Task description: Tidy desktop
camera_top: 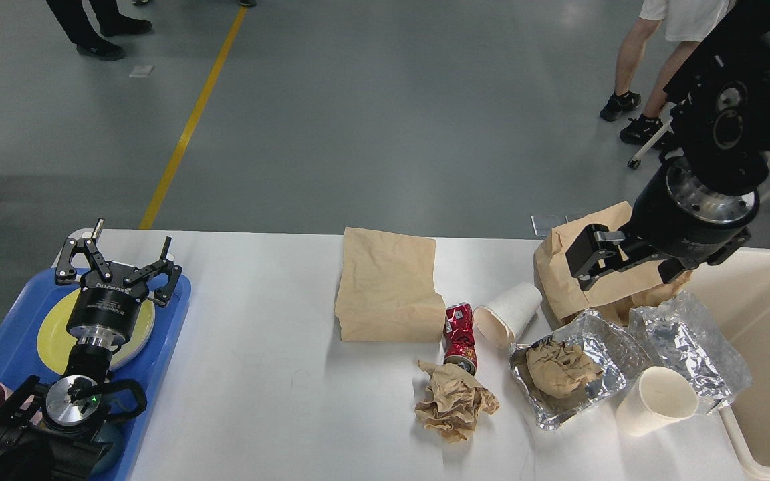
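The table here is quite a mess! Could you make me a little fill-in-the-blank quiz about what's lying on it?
1. The crushed can on the desktop is ___ in colour.
2. The yellow plate sits on a ___ tray.
3. A crumpled brown paper ball lies inside a tray made of ___.
4. The left gripper hovers with its fingers ___.

Missing words: red; blue; foil; open
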Controlling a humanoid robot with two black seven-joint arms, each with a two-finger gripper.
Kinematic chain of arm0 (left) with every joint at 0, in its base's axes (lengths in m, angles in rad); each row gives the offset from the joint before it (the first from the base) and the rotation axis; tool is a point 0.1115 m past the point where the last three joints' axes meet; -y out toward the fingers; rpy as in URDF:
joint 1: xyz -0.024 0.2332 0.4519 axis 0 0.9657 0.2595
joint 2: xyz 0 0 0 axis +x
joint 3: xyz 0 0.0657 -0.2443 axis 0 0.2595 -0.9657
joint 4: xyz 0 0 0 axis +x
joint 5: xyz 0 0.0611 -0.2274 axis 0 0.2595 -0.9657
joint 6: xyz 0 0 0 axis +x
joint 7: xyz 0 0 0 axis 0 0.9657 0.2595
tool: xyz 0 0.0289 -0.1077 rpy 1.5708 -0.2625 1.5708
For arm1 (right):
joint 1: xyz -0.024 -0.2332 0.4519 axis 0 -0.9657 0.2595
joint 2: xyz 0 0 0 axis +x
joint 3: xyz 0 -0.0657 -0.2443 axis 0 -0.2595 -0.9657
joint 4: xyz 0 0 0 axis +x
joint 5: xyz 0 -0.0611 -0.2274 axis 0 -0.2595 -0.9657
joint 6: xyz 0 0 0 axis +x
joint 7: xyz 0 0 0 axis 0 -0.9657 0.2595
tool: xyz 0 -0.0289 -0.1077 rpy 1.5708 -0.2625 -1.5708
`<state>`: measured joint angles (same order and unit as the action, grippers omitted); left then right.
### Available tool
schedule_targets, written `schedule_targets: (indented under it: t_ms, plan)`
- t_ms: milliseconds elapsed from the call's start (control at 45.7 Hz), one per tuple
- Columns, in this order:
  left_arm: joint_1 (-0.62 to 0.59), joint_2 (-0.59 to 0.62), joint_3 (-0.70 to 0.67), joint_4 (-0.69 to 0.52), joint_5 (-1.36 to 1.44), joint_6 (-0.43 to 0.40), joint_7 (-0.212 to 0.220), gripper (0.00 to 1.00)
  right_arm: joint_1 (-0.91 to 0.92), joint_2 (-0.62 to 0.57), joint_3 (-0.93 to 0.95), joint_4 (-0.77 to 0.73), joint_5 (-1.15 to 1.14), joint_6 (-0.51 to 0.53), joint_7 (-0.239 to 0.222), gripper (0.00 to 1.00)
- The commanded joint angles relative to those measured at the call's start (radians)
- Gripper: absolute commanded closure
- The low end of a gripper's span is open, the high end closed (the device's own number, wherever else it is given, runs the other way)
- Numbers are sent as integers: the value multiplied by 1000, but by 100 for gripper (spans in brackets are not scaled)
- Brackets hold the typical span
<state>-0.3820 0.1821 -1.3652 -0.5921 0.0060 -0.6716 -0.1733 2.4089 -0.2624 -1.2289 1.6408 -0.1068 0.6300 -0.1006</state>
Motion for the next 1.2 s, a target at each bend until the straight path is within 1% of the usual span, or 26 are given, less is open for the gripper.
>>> schedule_targets:
  t_ms: [0,88,175,306,350,504,635,788,854,919,985,1095,1182]
  plan:
    - [0,0,0,0,-1,0,0,3,-105,2,155,-62,4,-52,-1,3]
    - [0,0,0,0,0,1,0,3,-230,20,255,-151,6,-107,-1,3]
    - [-1,-1,0,0,0,0,1,3,-347,77,327,-234,-2,-174,1,3]
    - [-2,-1,0,0,0,0,1,3,-490,126,405,-317,-46,-213,10,4]
    - [-2,0,0,0,0,1,1,3,-519,155,437,-349,-120,-214,12,5]
    - [0,0,0,0,-1,0,1,3,-623,275,571,-489,-491,-217,15,4]
    - [-2,-1,0,0,0,0,1,3,-735,365,675,-591,-738,-228,18,4]
    - [-2,-1,0,0,-1,0,1,3,-881,460,675,-694,-1011,-288,18,4]
    - [-2,-1,0,0,-1,-2,1,3,-956,463,680,-771,-1122,-348,18,4]
    - [-2,-1,0,0,-1,-2,1,3,-998,468,678,-803,-1203,-407,16,4]
    - [-2,-1,0,0,0,-2,1,3,-1034,463,674,-828,-1254,-441,16,4]
    - [-2,-1,0,0,-1,-3,1,3,-1106,462,634,-912,-1309,-466,18,4]
    - [-2,-1,0,0,-1,-3,1,3,-1129,457,612,-921,-1309,-500,16,4]
